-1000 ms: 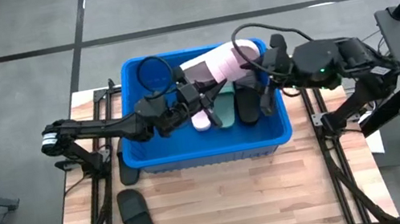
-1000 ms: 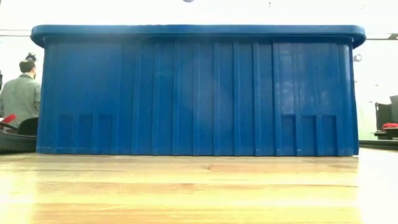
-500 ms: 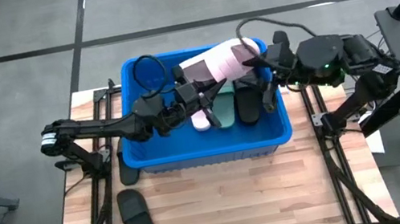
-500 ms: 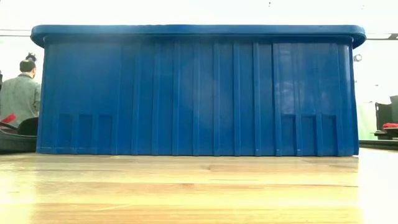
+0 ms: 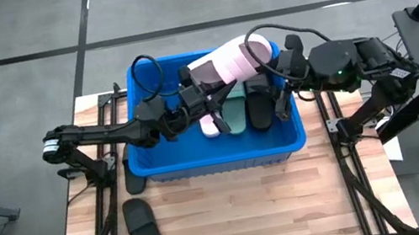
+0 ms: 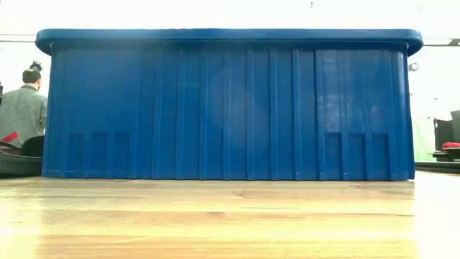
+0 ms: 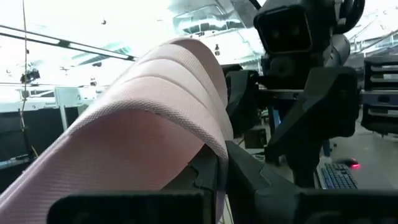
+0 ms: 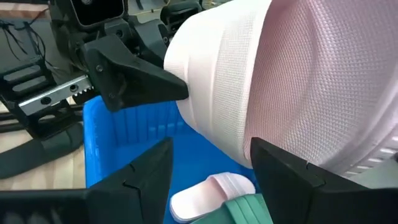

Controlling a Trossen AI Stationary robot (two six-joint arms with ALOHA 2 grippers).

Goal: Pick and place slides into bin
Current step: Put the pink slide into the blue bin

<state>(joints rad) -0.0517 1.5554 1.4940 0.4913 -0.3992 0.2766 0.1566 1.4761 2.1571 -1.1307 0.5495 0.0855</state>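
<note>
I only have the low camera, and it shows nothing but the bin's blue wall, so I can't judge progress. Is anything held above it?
Observer: Yes. The left gripper is shut on a pink slide above the bin.
Operator: And the right gripper?
Observer: The right gripper is open, with its fingers on either side of that same slide.
Operator: Anything left outside?
Observer: A black slide lies on the table.

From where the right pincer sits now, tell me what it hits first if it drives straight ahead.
Most likely the light pink slide held above the bin: it fills the space just ahead of the open right pincer. Behind it sits the left pincer, shut on that slide. Depth is hard to judge.
</note>
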